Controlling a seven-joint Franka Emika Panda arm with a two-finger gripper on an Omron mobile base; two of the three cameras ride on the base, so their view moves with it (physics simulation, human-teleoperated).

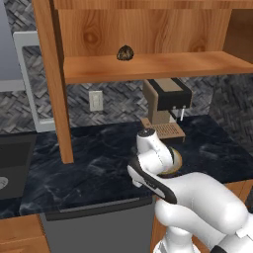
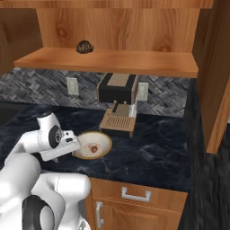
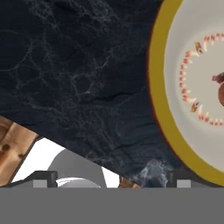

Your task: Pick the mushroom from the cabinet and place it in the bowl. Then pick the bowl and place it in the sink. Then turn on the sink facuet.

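A small dark brown mushroom [image 1: 125,53] sits on the open shelf of the orange-brown wooden wall cabinet [image 1: 153,66], toward the shelf's left side and near the back panel — nothing is touching it. Below the shelf, a tan and black coffee machine [image 2: 118,103] stands on the dark marbled counter [image 2: 157,148]. Just in front of the machine rests the shallow bowl [image 2: 93,145], cream inside with a reddish pattern at its centre and a tan-orange rim. The white arm is folded low over the counter's front edge, and its gripper [image 3: 113,178] points down at bare counter just beside the bowl's rim, with its two dark fingertips [image 3: 43,178] spread wide apart and holding nothing. A black sink [image 1: 10,165] is set into the counter well away from the bowl.
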